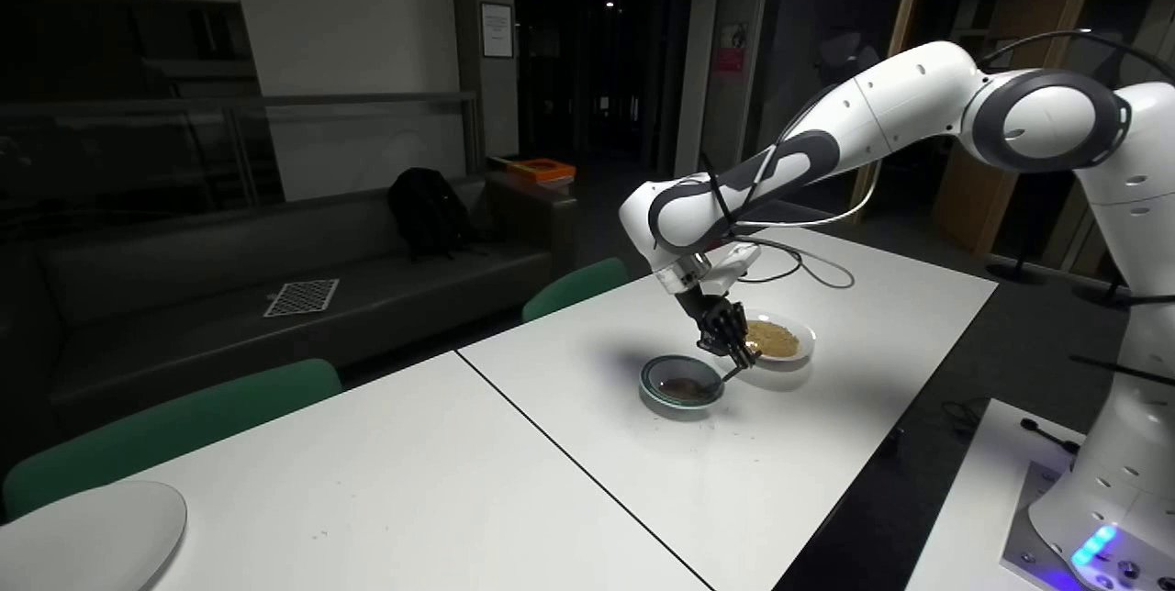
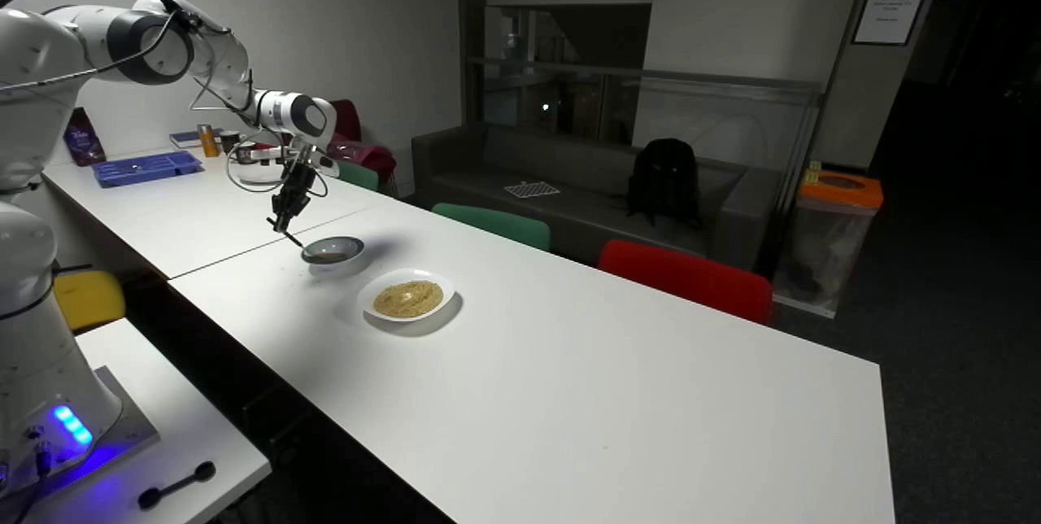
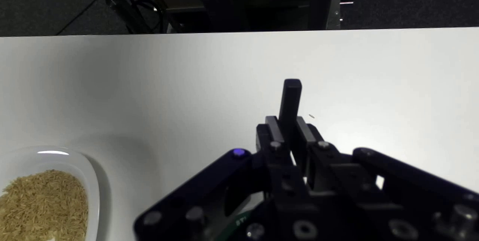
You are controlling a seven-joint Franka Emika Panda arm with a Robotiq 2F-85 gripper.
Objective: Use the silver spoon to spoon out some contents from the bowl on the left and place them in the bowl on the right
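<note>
Gripping slender spoon [image 3: 290, 100] at round bowl [image 1: 665, 374]

White arm [image 1: 918, 91], grey joint bands [image 1: 990, 118], black end effector [image 3: 289, 130], silver screws [image 3: 255, 230], blue lights [image 1: 1094, 545]

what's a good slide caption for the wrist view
Jaws closed on a dark-looking spoon handle above a white table, with tan grains in a white dish at lower left.
</note>
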